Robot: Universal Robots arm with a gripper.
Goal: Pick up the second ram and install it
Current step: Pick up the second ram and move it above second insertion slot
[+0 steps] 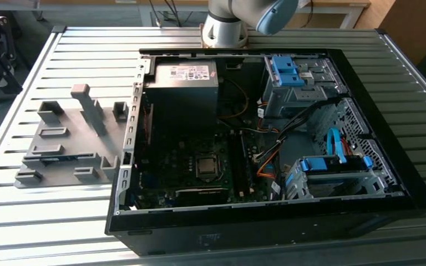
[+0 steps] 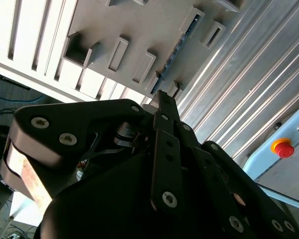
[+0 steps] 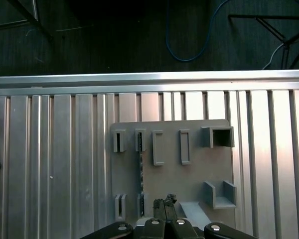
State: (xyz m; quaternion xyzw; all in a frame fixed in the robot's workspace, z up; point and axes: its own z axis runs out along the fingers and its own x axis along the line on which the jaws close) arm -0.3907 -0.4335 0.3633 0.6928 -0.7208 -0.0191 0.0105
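Note:
The second ram (image 3: 140, 172) is a thin blue stick standing on edge in a pair of slots of the grey holder (image 3: 189, 179). In the second wrist view the ram (image 2: 175, 52) shows as a dark line running across the holder (image 2: 139, 30). In the exterior view it is a blue strip (image 1: 56, 158) low in the holder (image 1: 72, 138). My gripper (image 3: 165, 203) hangs high above the holder, close to one end of the ram. Its fingers (image 2: 162, 107) are shut together with nothing between them.
The open computer case (image 1: 265, 138) lies on the ribbed metal table (image 1: 65, 205), on the exterior view's right of the holder. Inside are the motherboard (image 1: 198, 166), a power supply (image 1: 183, 83) and blue drive clips (image 1: 283, 69). A red stop button (image 2: 283, 148) sits beyond the table.

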